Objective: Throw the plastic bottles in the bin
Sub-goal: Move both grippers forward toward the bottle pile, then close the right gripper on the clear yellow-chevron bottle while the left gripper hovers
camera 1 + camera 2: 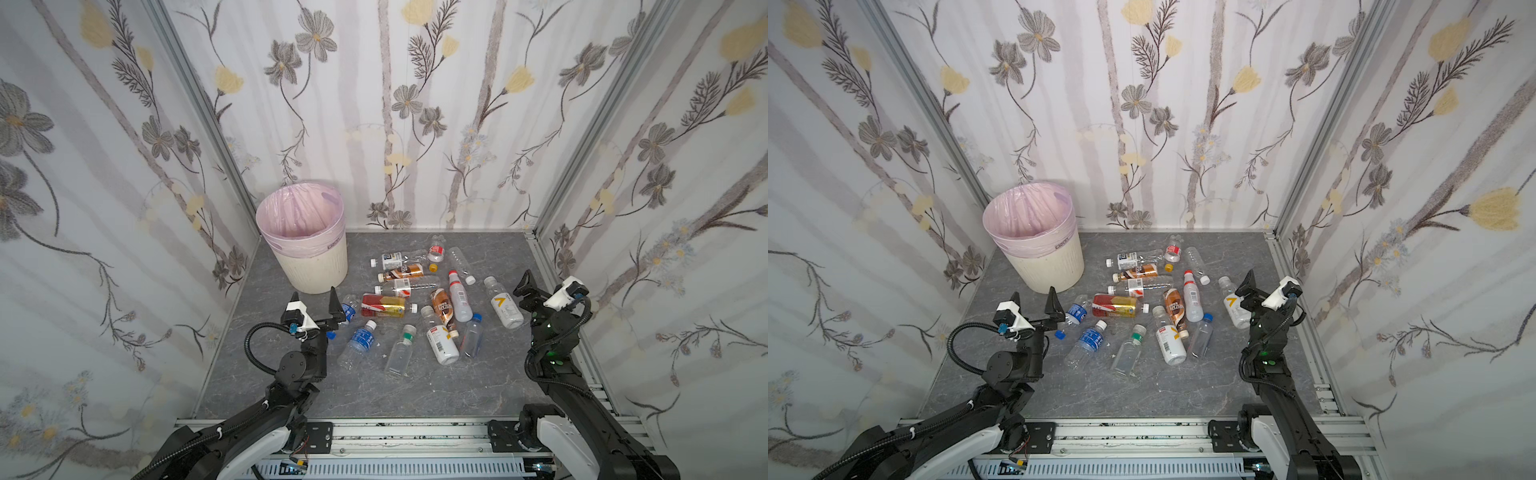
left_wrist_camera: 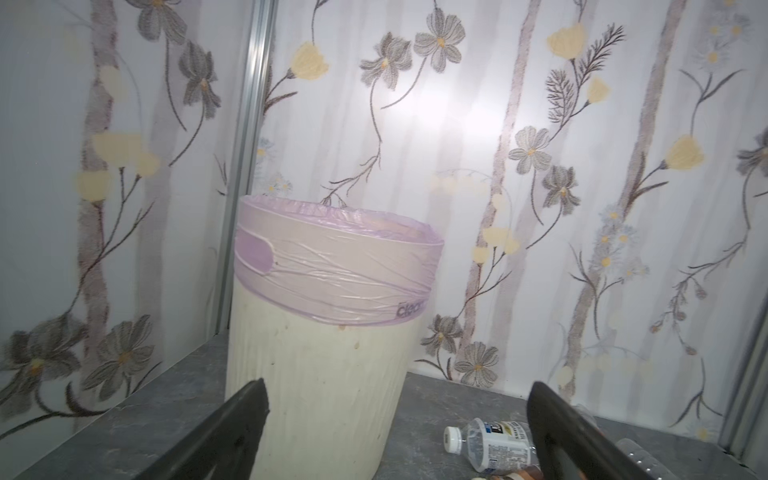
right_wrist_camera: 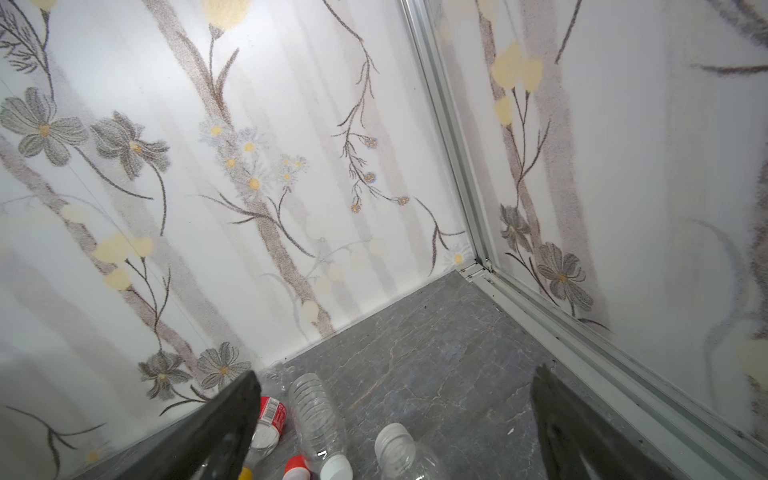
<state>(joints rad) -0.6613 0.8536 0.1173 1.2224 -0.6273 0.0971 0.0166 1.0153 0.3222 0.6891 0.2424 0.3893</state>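
The bin [image 1: 305, 266] stands at the back left on the grey floor, cream and ribbed, with a pink bag over its rim [image 1: 1030, 216]. Several plastic bottles lie scattered to its right, among them a red-and-gold one [image 1: 383, 305], a blue-labelled one [image 1: 361, 338] and a white one [image 1: 505, 307]. My left gripper [image 1: 314, 296] hovers open in front of the bin [image 2: 324, 374], nothing between its fingers; a clear bottle [image 2: 494, 444] lies beyond it. My right gripper [image 1: 548, 282] is open and empty at the pile's right edge, above clear bottles [image 3: 318, 411].
Flowered walls close in the left, back and right sides, with aluminium posts [image 1: 208, 112] in the corners. An aluminium rail [image 1: 415, 436] carrying both arm bases runs along the front. Bare grey floor [image 1: 374, 395] lies between the rail and the bottles.
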